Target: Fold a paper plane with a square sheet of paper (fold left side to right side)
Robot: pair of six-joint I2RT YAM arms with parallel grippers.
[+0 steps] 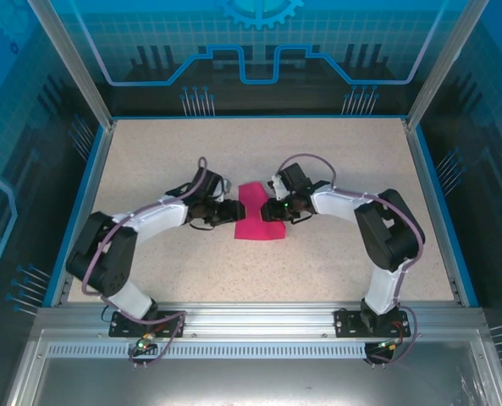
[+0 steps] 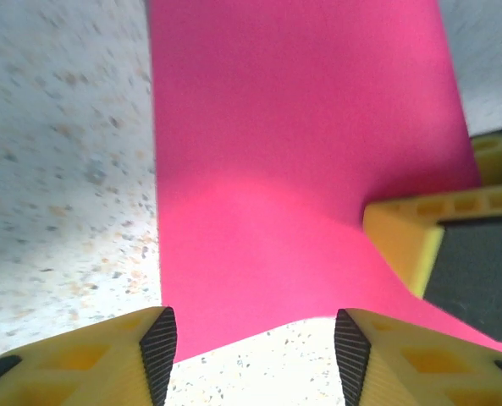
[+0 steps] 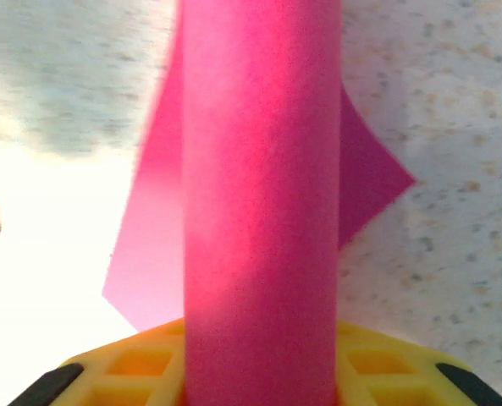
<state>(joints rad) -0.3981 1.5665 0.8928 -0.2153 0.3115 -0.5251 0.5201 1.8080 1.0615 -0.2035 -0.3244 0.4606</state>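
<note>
On a speckled beige table [image 1: 149, 161] boxed in by blue-lit panels [image 1: 259, 51], closing in from both sides on the square sheet of paper [image 1: 257, 227], lying mid-table between the two arms and looking less like a flat square than a bent, partly raised shape. Pinching it with the right gripper [image 1: 278, 207], jaws closed on a band of pink running straight up out of them in the right wrist view, a wider flap spreading over the table behind, probably holding that portion up to give the fold something to turn about. Hovering at the opposite side with the left gripper [image 1: 230, 211], fingers [image 2: 153, 351] spread apart and gripping nothing, straddling the sheet's near edge in the left wrist view, apparently lining up either to take hold of the left side or to press it flat. Catching too, at the right of that same view, one yellow finger [image 2: 420, 245] of the right gripper touching the sheet's edge, the paper bowing upward just beside it. Judging by the task, probably partway through carrying the left side over to the right, with the crease not yet pressed and the sheet nowhere near a narrow pointed dart. Calling for care in the next move: thin paper held at one edge only, risking a buckle or a slide instead of a clean crease, hence the likely need for both grippers working together.
</note>
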